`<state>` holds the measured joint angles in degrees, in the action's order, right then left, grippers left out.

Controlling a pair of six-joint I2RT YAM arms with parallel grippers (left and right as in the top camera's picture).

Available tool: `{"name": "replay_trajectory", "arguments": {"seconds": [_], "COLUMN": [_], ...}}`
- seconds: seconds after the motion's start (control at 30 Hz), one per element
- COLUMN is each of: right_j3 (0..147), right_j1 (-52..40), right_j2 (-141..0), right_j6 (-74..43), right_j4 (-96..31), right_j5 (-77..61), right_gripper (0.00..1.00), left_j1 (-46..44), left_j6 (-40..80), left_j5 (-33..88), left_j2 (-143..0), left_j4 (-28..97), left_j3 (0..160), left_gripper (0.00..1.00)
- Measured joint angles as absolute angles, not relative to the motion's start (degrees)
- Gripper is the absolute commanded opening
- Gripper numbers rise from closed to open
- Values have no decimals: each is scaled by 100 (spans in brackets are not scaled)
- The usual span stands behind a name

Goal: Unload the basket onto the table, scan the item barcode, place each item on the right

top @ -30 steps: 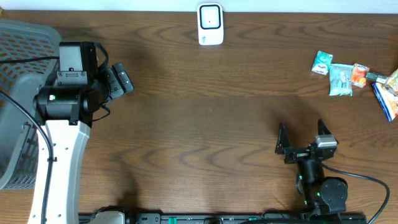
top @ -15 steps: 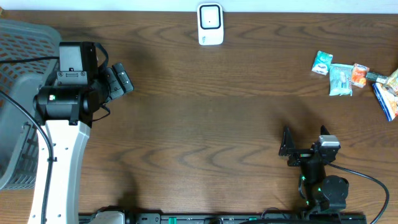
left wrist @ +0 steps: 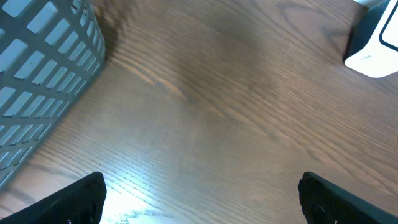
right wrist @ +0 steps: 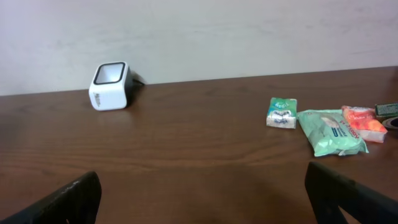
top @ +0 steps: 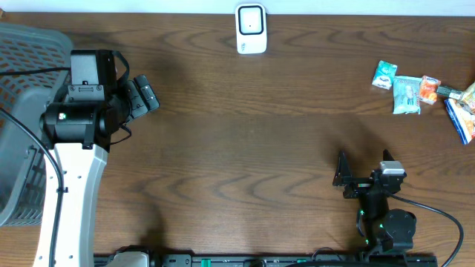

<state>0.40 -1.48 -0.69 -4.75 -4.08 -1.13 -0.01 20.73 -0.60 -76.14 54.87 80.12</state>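
Observation:
The white barcode scanner (top: 251, 28) stands at the table's far edge, also visible in the right wrist view (right wrist: 111, 86) and at the top right of the left wrist view (left wrist: 376, 43). Several small items lie at the far right: a small green pack (top: 384, 75) (right wrist: 282, 112), a pale green packet (top: 406, 95) (right wrist: 329, 132), an orange packet (top: 429, 87) (right wrist: 364, 123) and a blue packet (top: 462, 119). My left gripper (top: 151, 93) (left wrist: 202, 202) hovers open and empty beside the basket. My right gripper (top: 362, 165) (right wrist: 205, 199) is open and empty near the front edge, well short of the items.
A grey slatted basket (top: 22, 111) (left wrist: 37, 68) fills the left end of the table, close to my left arm. A pale wall rises behind the table's far edge.
My right gripper drew back slightly toward the front edge a second ago and has held still since. The left arm and the items have not moved.

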Motion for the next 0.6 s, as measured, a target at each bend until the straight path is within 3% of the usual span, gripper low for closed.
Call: {"name": "replay_trajectory", "arguments": {"seconds": [0.6], "right_j3": [40], "right_j1": [-148], "right_j2": [-69], "right_j6": [-423], "right_j4": [-408], "right_j5": [-113], "right_gripper": [99], "left_j1": [-1], "left_j6": [2073], "left_j5": [-60], "left_j2": [-7614], "left_j4": [5487], "left_j3": [8009], "left_gripper": [98]}}
